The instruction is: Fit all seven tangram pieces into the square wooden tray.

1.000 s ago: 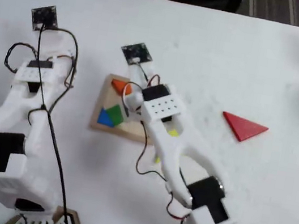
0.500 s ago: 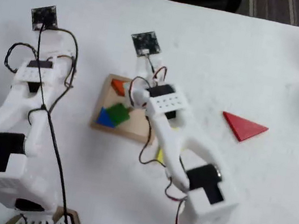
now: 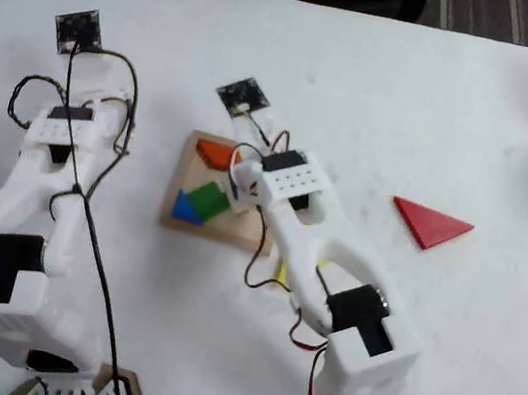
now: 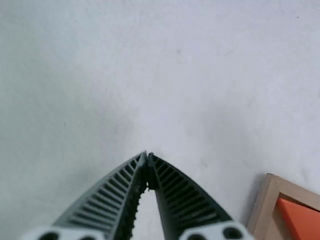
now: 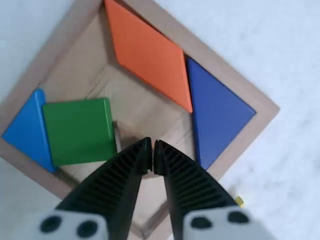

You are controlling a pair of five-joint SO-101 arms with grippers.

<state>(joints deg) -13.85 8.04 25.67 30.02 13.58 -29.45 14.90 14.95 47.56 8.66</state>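
White table (image 3: 382, 96) | tray (image 3: 207, 234) at centre, five pieces inside | right gripper (image 5: 152, 145) clenched, empty, above its plain wooden piece | left gripper (image 4: 148, 156) clenched, empty, at tray's 10 o'clock | red triangle (image 3: 431, 223) loose at 3 o'clock | risk: clenched tips may nudge green square (image 5: 80, 130) askew, blocking later pieces.

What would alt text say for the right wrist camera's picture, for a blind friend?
A shut robot hand hangs above a square wooden tray. In it lie an orange parallelogram, a dark blue triangle, a green square, a lighter blue triangle and a plain wooden piece.
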